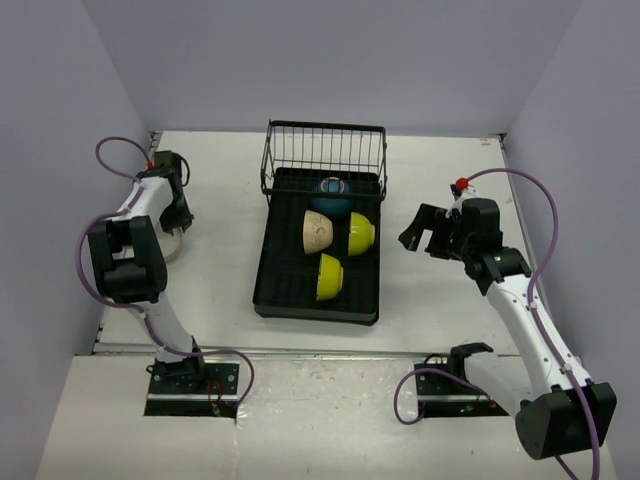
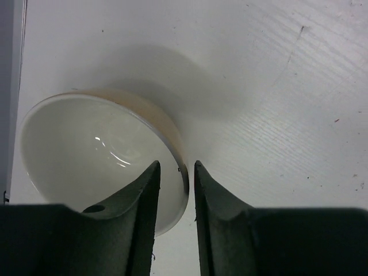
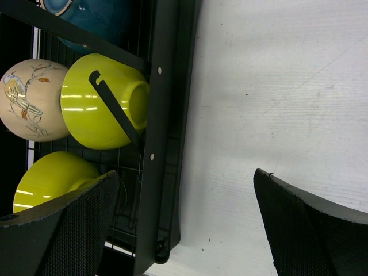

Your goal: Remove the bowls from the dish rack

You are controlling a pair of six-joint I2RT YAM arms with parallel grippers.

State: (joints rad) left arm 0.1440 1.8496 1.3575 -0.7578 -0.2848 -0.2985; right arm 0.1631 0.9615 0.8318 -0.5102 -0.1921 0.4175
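The black dish rack (image 1: 268, 285) stands mid-table with its wire basket (image 1: 325, 150) at the far end. It holds a dark blue bowl (image 1: 332, 193), a cream bowl (image 1: 318, 231) with a bird drawing, and two lime bowls (image 1: 360, 233) (image 1: 329, 277). A second cream bowl (image 2: 98, 149) sits at the table's left (image 1: 170, 245), mostly hidden under my left arm. My left gripper (image 2: 176, 164) (image 1: 178, 220) is narrowly open over its rim, one finger inside and one outside. My right gripper (image 3: 187, 172) (image 1: 420, 235) is open and empty, just right of the rack (image 3: 167, 115).
The right wrist view shows the blue bowl (image 3: 106, 17), the cream bowl (image 3: 29, 100) and both lime bowls (image 3: 92, 106) (image 3: 49, 178) behind the rack's side rail. The left wall runs close beside the left-hand bowl (image 2: 11, 86). Purple cables loop off both arms.
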